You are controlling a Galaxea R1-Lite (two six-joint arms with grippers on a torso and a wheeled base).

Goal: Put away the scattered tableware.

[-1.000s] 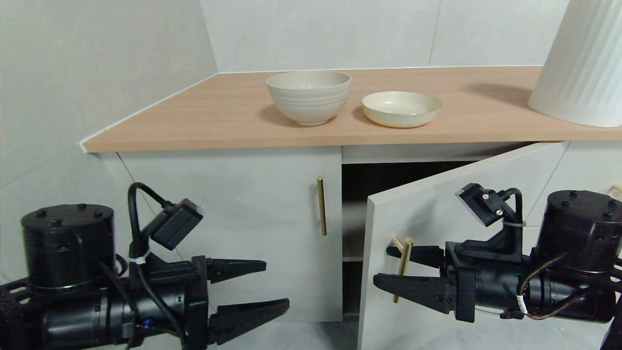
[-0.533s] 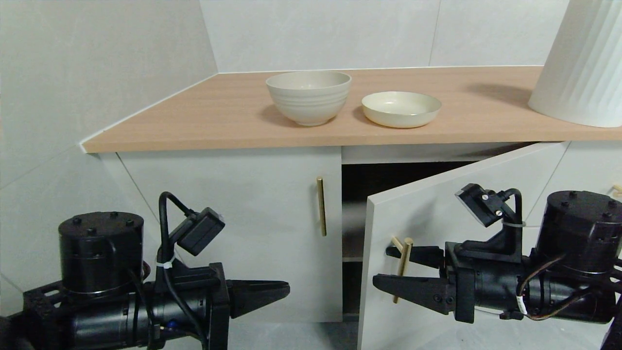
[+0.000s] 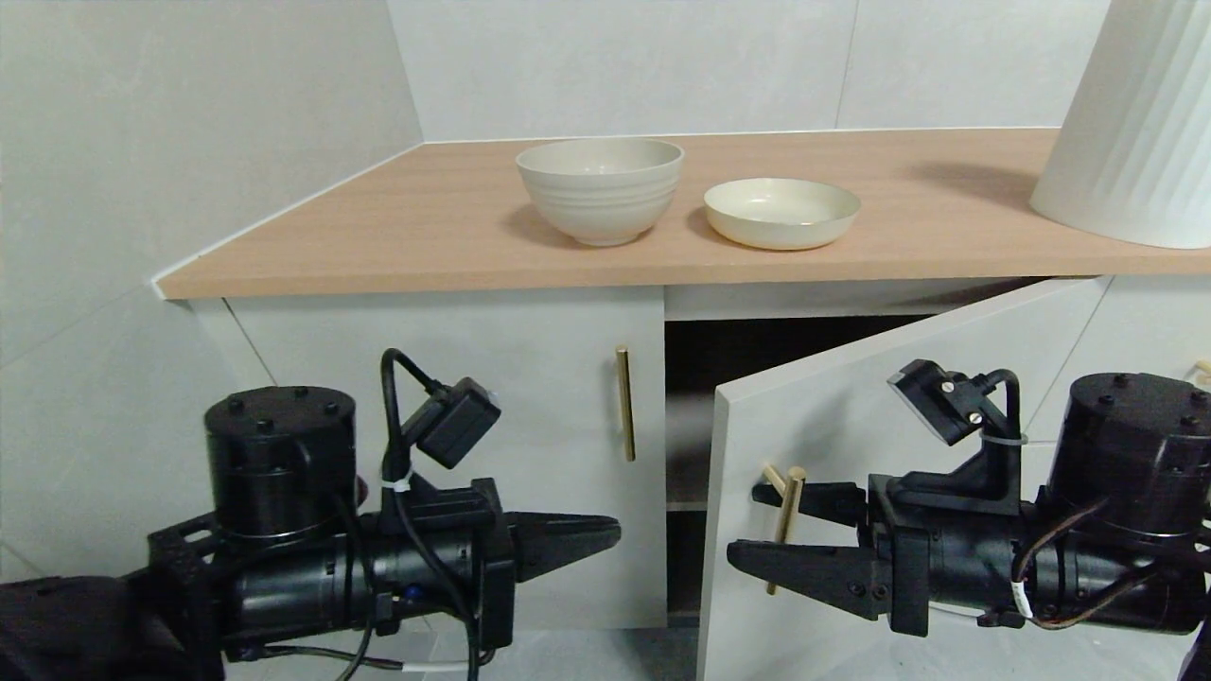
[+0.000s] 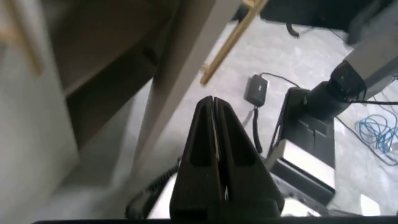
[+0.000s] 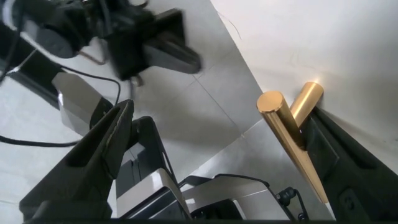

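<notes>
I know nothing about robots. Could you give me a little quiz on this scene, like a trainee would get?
1. True or false: the bowl and the dish both sit on the counter.
2. The open cupboard door is on the robot's: A left. B right.
3. Fill in: the left end effector is ___; the right end effector is open around the handle.
Key: 1 true. 2 B. 3 shut.

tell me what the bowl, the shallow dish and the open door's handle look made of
Bowl: likely glazed ceramic, cream, ribbed, soft sheen.
Shallow dish: similar glossy cream glaze, ceramic or maybe melamine.
Handle: metal, brass-coloured, bright glint on its end.
</notes>
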